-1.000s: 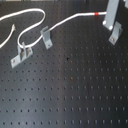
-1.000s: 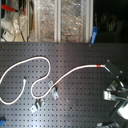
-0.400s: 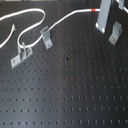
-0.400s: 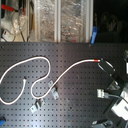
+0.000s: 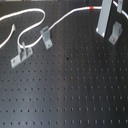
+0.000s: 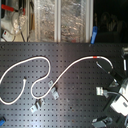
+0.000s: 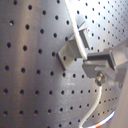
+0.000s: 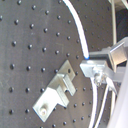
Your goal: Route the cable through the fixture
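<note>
— White cable [image 5: 37, 15] loops across our pegboard [image 5: 70, 85] past two brackets [image 5: 45, 36], red band [image 5: 92, 8] near the gripper [image 8: 96, 70].

— Agreed; we see its fingers closed on the cable.

A black perforated board [image 6: 70, 65] lies before cluttered shelves [image 6: 55, 20].

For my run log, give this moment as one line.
cable held at gripper | red band near gripper | nearest bracket unthreaded

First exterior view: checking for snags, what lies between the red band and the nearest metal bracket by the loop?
Only white cable over bare pegboard.
</note>
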